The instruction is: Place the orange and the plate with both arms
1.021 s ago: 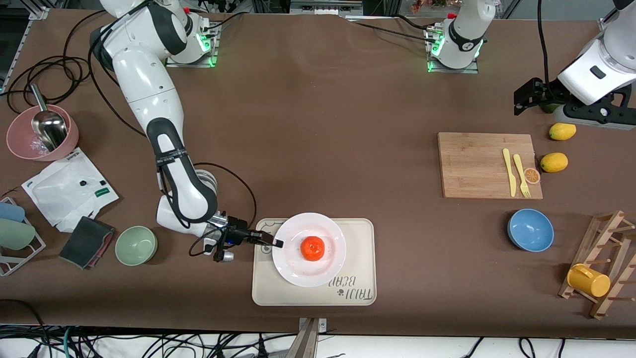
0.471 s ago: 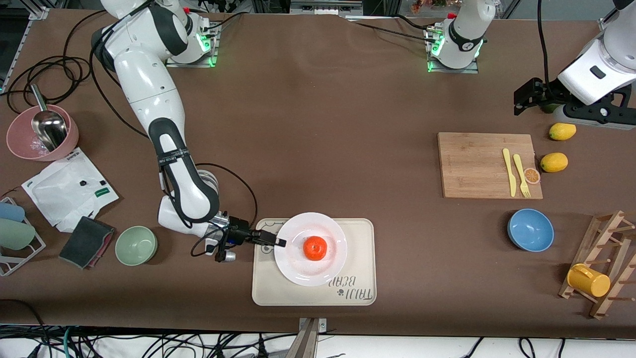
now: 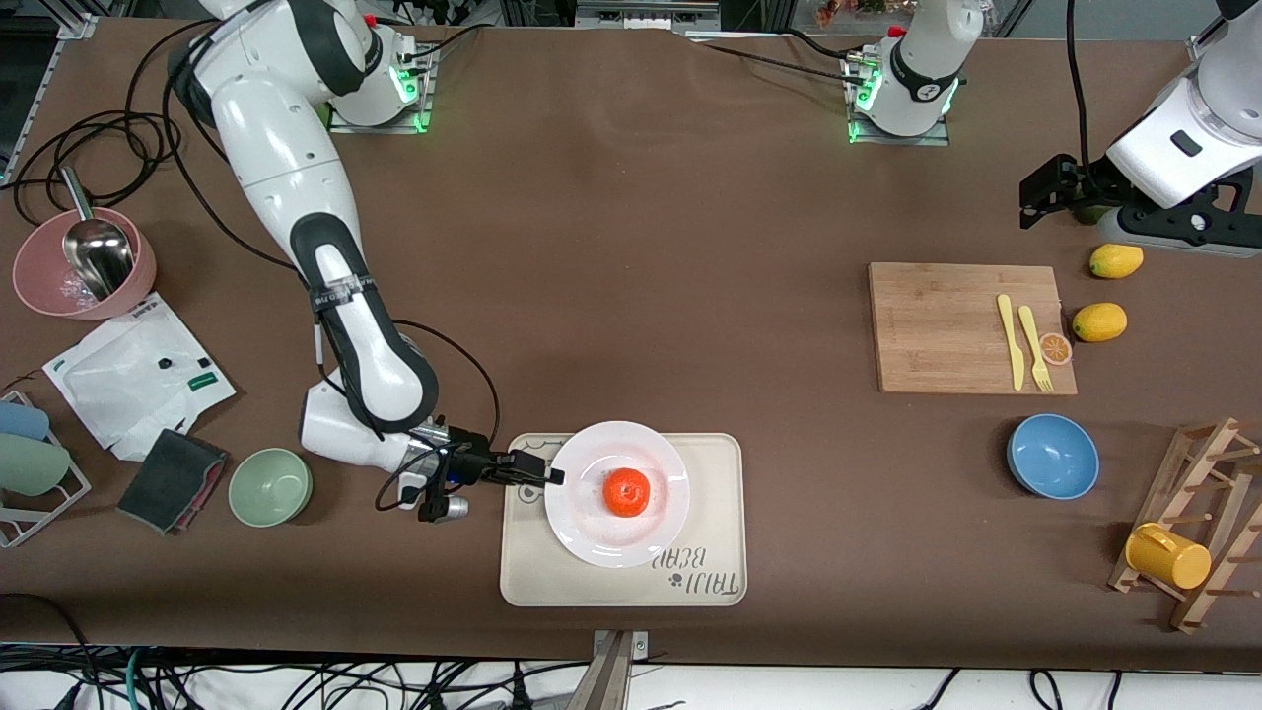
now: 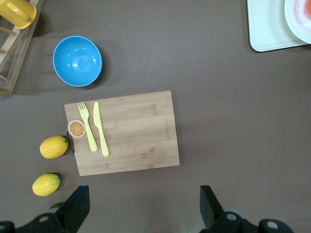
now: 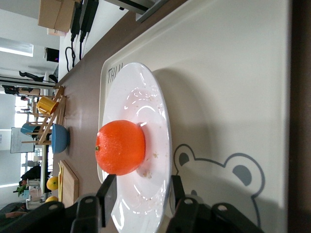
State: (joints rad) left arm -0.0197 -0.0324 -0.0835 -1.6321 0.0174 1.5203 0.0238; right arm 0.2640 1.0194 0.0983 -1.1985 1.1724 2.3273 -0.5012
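The orange (image 3: 627,492) sits in the middle of the white plate (image 3: 592,537), which rests on the cream bear-printed tray (image 3: 715,463) near the table's front edge. My right gripper (image 3: 548,475) is low at the plate's rim on the side toward the right arm's end. In the right wrist view the orange (image 5: 121,147) lies on the plate (image 5: 138,97), and the gripper (image 5: 142,182) is open with one finger over the rim and one under it. My left gripper (image 3: 1037,197) waits open and empty over bare table by the lemons, also seen in the left wrist view (image 4: 143,208).
A wooden cutting board (image 3: 946,325) holds a yellow knife, a fork and an orange slice (image 3: 1056,347). Two lemons (image 3: 1099,321) lie beside it. A blue bowl (image 3: 1053,456), a green bowl (image 3: 270,486), a pink bowl (image 3: 39,286) and a rack with a yellow cup (image 3: 1168,555) stand around.
The plate with the orange slid slightly toward the left arm's end, then stayed still. The right arm's elbow swung and its gripper shifted a little at the rim. The left arm has not moved.
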